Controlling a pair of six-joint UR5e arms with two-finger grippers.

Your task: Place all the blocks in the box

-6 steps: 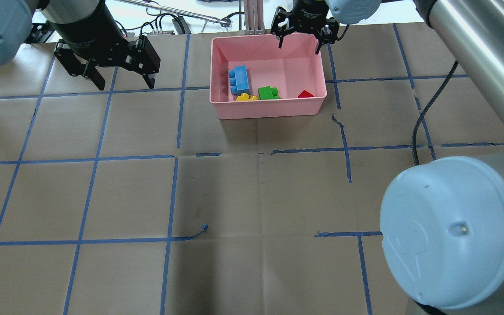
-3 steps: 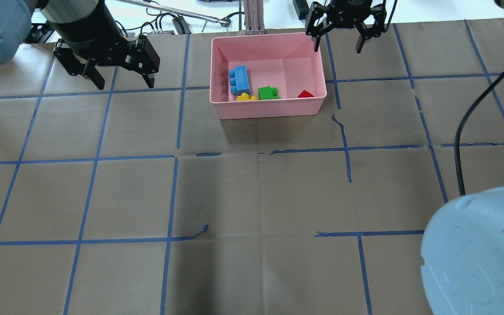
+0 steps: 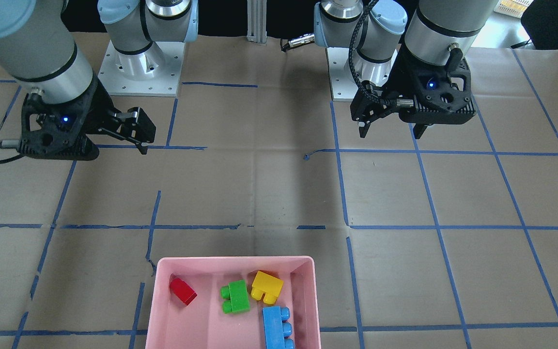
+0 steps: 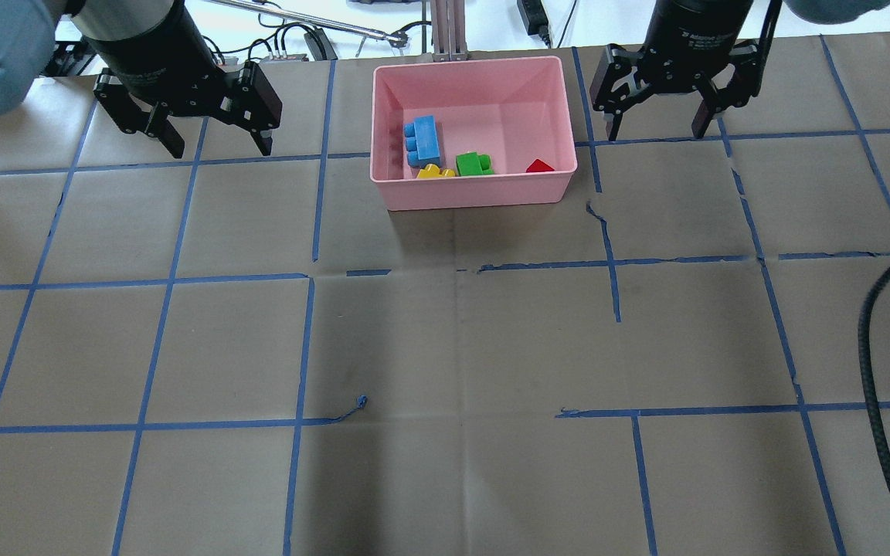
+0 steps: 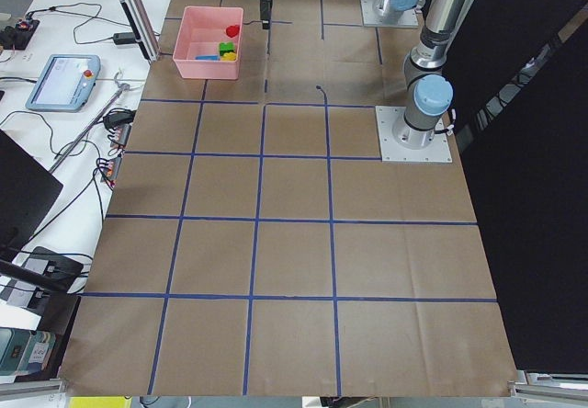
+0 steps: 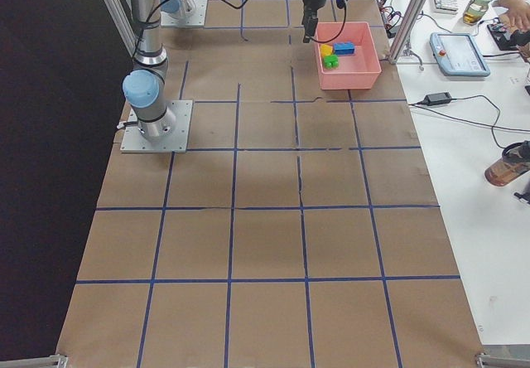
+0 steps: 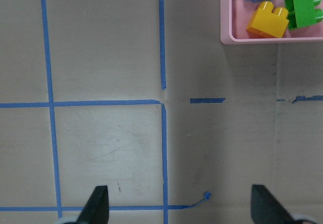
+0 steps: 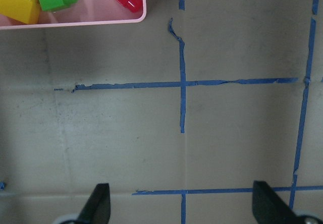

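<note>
All four blocks (image 4: 423, 140) lie in the box (image 4: 473, 189), and the left gripper (image 4: 221, 147) and right gripper (image 4: 655, 127), spread empty either side of it, are too high to jostle it by sweeping inward.

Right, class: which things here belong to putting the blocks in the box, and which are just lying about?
Belong to the job: blue brick, green brick, yellow brick, red brick, pink box, left gripper, right gripper.

Just lying about: teach pendant, power adapter, bottle, loose tape curl.
</note>
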